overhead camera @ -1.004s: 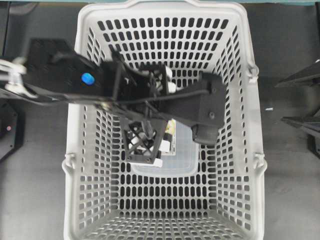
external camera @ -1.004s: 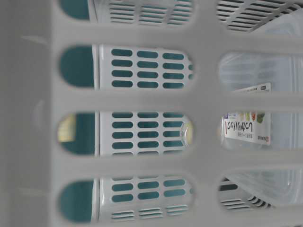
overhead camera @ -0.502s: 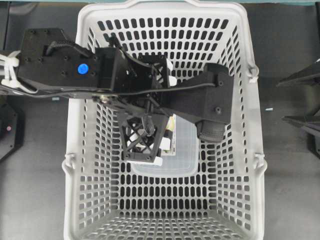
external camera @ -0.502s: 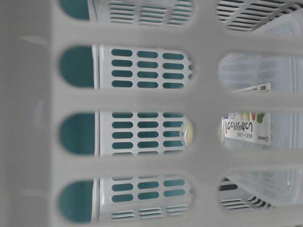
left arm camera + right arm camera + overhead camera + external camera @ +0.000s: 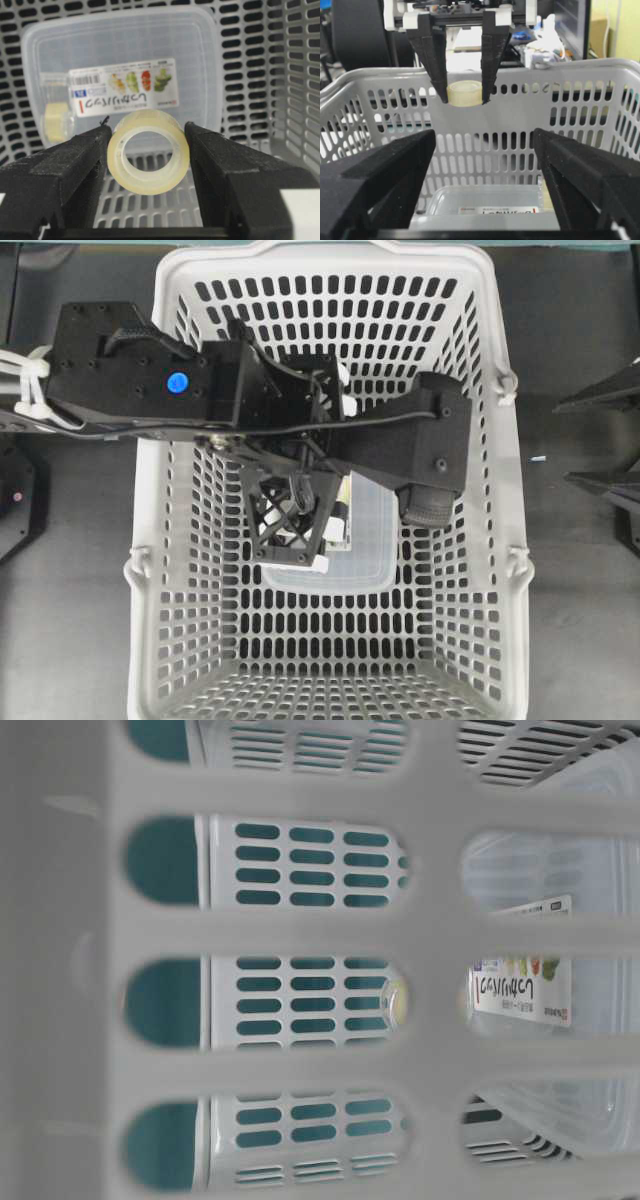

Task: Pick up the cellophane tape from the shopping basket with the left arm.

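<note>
The cellophane tape [image 5: 148,152], a small yellowish clear roll, sits pinched between the two black fingers of my left gripper [image 5: 148,150], which is shut on it. From the right wrist the tape [image 5: 464,93] hangs in the left gripper [image 5: 464,97] at about the height of the far rim of the shopping basket [image 5: 570,67]. Overhead, the left arm reaches over the shopping basket [image 5: 142,590] and its gripper [image 5: 290,530] hides the roll. My right gripper [image 5: 484,145] stands open and empty outside the basket's right side [image 5: 561,443].
A clear rectangular food container [image 5: 120,55] with a printed label lies on the basket floor below the held roll [image 5: 365,540]. Another small yellowish roll [image 5: 54,122] stands on its lid. Slotted basket walls [image 5: 260,75] enclose all sides.
The left arm's links have shifted slightly to the right over the basket. Its gripper stays above the container with the roll still held. The right gripper has not moved.
</note>
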You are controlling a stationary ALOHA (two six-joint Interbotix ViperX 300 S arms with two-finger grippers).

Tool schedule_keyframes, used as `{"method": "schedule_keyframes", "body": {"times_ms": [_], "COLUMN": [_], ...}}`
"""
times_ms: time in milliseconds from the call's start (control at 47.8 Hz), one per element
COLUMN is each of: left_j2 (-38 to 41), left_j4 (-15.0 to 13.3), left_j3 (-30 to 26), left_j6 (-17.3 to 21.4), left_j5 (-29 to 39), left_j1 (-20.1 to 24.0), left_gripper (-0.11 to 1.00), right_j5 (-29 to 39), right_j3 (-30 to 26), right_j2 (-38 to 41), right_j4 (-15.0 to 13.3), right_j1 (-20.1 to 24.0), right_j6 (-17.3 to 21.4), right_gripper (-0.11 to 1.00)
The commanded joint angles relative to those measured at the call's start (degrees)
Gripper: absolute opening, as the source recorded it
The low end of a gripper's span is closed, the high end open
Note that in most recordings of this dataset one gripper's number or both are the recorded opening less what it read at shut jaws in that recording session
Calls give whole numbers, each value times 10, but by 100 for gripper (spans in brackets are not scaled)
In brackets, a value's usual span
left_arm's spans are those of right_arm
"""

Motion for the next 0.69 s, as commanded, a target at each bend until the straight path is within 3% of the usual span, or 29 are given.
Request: {"method": "schedule_keyframes", "body": {"times_ms": [0, 670], "left_j2": [-8, -4], "left_j4": [2, 2], "left_j3": [-11, -16], "left_j6": [1, 2], "left_j5": [-2, -5], "left_j1": [-2, 0], "left_gripper": [50, 50], "right_j5": [-4, -4], "right_j3": [-12, -12], "right_j2": [4, 4], "right_j4": [2, 2], "right_j1": [1, 1], "right_j6": [0, 0], "right_gripper": [76, 76]}}
